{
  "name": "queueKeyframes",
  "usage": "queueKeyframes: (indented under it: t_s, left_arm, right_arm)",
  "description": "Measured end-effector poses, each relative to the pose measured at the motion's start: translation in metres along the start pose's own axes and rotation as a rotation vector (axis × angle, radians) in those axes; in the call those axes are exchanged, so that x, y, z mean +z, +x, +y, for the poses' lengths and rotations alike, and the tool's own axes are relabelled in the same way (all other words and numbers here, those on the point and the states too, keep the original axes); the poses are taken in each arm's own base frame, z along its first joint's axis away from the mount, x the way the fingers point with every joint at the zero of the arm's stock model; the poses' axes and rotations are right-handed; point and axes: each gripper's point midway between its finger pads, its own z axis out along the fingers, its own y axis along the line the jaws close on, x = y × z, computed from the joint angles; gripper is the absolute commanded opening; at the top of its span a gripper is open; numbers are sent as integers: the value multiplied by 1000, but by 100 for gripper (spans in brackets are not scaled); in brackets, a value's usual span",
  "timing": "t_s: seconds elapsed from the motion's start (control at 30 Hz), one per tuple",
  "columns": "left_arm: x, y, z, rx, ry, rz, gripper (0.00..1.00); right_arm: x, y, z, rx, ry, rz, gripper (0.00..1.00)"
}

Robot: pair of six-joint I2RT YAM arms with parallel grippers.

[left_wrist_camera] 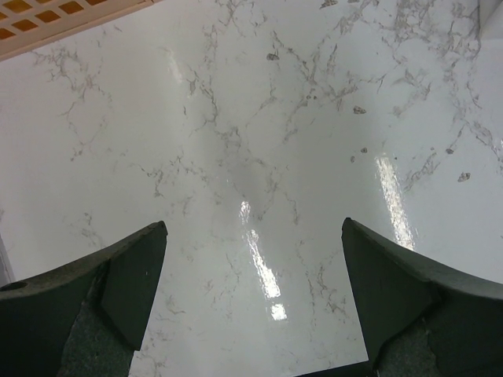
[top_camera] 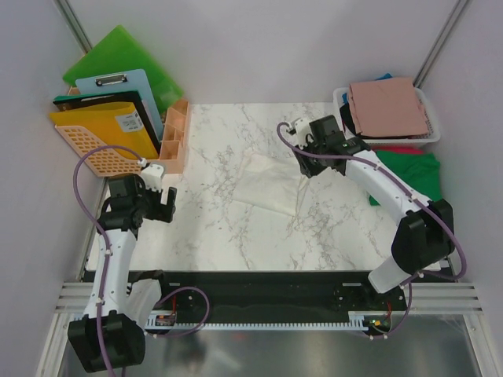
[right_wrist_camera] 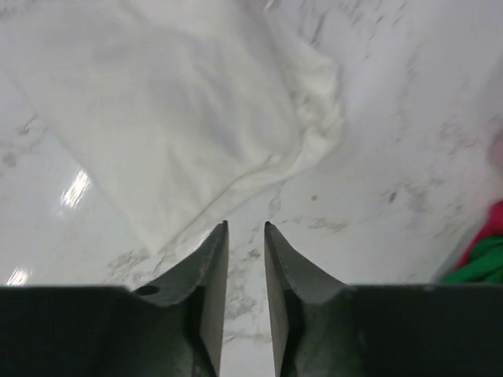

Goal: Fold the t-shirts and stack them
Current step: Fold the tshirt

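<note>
Closest up, at the right pincer (right_wrist_camera: 245, 228): parted by only a narrow gap, gripping nothing, poised over the bare marble tabletop (right_wrist_camera: 393, 157) just short of the rumpled edge of the cream-white t-shirt (right_wrist_camera: 181, 102). Spread loosely mid-tabletop, well apart from the other shirts. Far right: dusty-pink t-shirt (top_camera: 389, 106) folded flat atop the white mesh basket (top_camera: 339, 98); just in front of it, a strip of red cloth (top_camera: 397, 149), then the green t-shirt (top_camera: 413, 173). As for the left pincer (left_wrist_camera: 253, 226): spread wide, empty, over bare marble near the orange basket (top_camera: 102, 149).
</note>
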Motion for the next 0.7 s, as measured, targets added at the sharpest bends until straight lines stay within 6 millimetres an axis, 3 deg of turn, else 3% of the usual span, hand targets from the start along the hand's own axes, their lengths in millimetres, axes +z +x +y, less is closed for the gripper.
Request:
queueKeyframes:
  t_s: [0.2, 0.27, 0.33, 0.5, 0.6, 0.7]
  left_arm:
    - [2, 2, 0, -3, 5, 11, 100]
    - [1, 0, 0, -1, 2, 2, 100]
    - [-1, -1, 0, 1, -1, -5, 100]
    - [-2, -2, 0, 3, -1, -10, 100]
    - [-1, -2, -2, 2, 10, -14, 100]
    - [-1, -3, -3, 2, 17, -16, 100]
  right_arm:
    - [7, 86, 47, -10, -246, 263, 45]
    - [11, 108, 57, 8, -295, 327, 51]
    - [13, 128, 65, 23, -330, 384, 51]
    - [19, 146, 70, 80, -393, 444, 52]
    - [23, 152, 64, 155, -441, 457, 59]
    - [29, 155, 57, 207, -477, 460, 57]
